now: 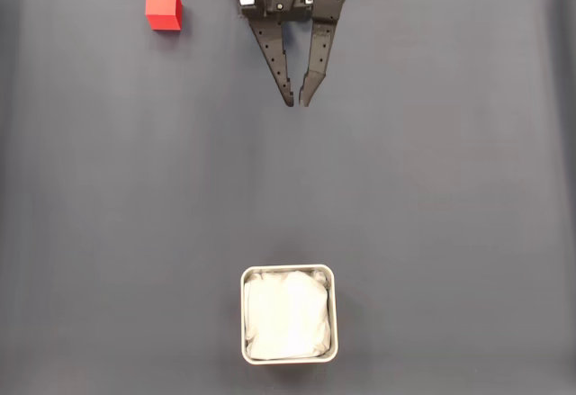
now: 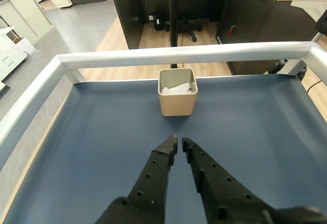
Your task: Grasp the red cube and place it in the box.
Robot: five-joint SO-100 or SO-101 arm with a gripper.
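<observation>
The red cube (image 1: 164,9) sits on the dark mat near the top left of the fixed view, well left of my gripper (image 1: 298,100). The gripper hangs at the top centre with its black fingers nearly together and nothing between them. In the wrist view the gripper (image 2: 179,143) points toward the box (image 2: 177,98), which stands ahead near the far rail. The box (image 1: 288,274) is at the bottom centre of the fixed view, with a white cloth lining inside.
A pale metal rail (image 2: 184,54) frames the far edge and both sides of the mat in the wrist view. Beyond it are a wooden floor, dark desks and cabinets.
</observation>
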